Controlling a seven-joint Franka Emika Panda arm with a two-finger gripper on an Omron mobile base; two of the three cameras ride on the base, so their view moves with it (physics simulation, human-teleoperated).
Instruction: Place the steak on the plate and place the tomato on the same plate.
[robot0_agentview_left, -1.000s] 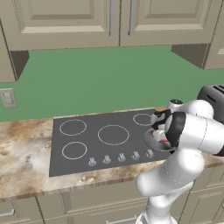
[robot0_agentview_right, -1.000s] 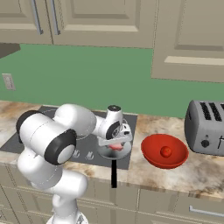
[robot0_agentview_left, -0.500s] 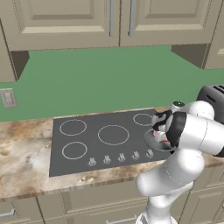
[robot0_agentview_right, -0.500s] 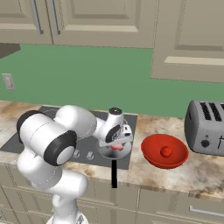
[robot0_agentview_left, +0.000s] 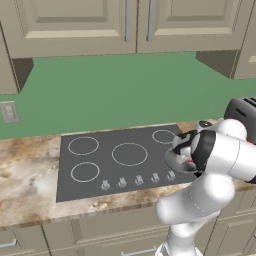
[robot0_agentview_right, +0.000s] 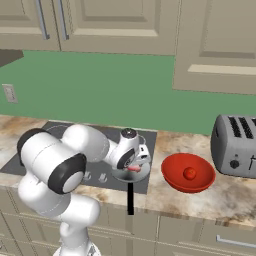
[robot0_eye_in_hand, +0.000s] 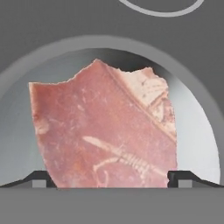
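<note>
Steak in the pan, between spread jaws

Steak (robot0_eye_in_hand: 103, 129) lies in the grey pan (robot0_eye_in_hand: 199, 127) on the cooktop (robot0_agentview_left: 120, 160). Our claw (robot0_eye_in_hand: 107, 178) hangs over it, released, tips at its 4 and 8 o'clock. We see the arm folded, hand pointing down.

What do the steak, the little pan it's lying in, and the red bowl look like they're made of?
Steak: raw meat, matte pinkish red with pale fat streaks and a lighter marbled corner.
Pan: probably metal, a smooth dull grey with soft shading along its curved wall; a coated finish can't be ruled out.
Red bowl: glazed ceramic or plastic, uniform red with a slight sheen; the look leaves it open.
</note>
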